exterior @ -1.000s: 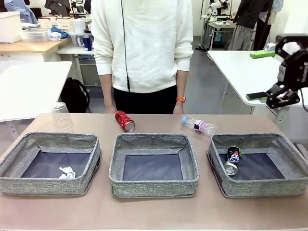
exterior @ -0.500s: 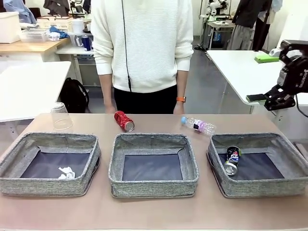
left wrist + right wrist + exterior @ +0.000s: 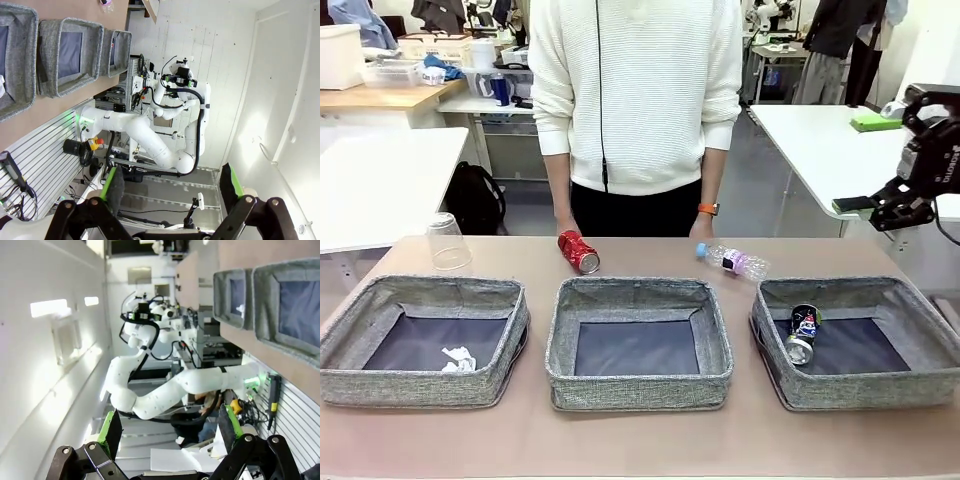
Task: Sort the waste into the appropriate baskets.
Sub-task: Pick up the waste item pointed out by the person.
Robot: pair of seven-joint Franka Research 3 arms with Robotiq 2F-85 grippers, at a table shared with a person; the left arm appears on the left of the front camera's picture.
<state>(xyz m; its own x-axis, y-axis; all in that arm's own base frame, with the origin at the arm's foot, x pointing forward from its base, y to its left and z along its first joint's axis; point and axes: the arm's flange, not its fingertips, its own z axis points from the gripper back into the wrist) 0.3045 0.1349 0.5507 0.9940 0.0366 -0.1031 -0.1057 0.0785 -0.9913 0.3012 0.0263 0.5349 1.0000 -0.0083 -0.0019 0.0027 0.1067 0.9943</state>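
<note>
Left gripper (image 3: 171, 185): black linkage body, silver pivot screws, green-backed black pads (image 3: 107, 184) on inner finger faces. Right gripper (image 3: 168, 430): same build, white lettering on housing. Left arm (image 3: 165, 390): white rounded links, black cable (image 3: 145, 350) behind wrist, green light (image 3: 252, 380) at base. Person: white ribbed sweater (image 3: 635, 90), black cord (image 3: 602, 100), orange wristband (image 3: 708, 209), dark trousers (image 3: 630, 212).

Brightly, evenly lit from overhead; sharp in front view, soft shadows inside the baskets (image 3: 638, 385); bowed at wrist-view edges, glare on white wall (image 3: 47, 307).
</note>
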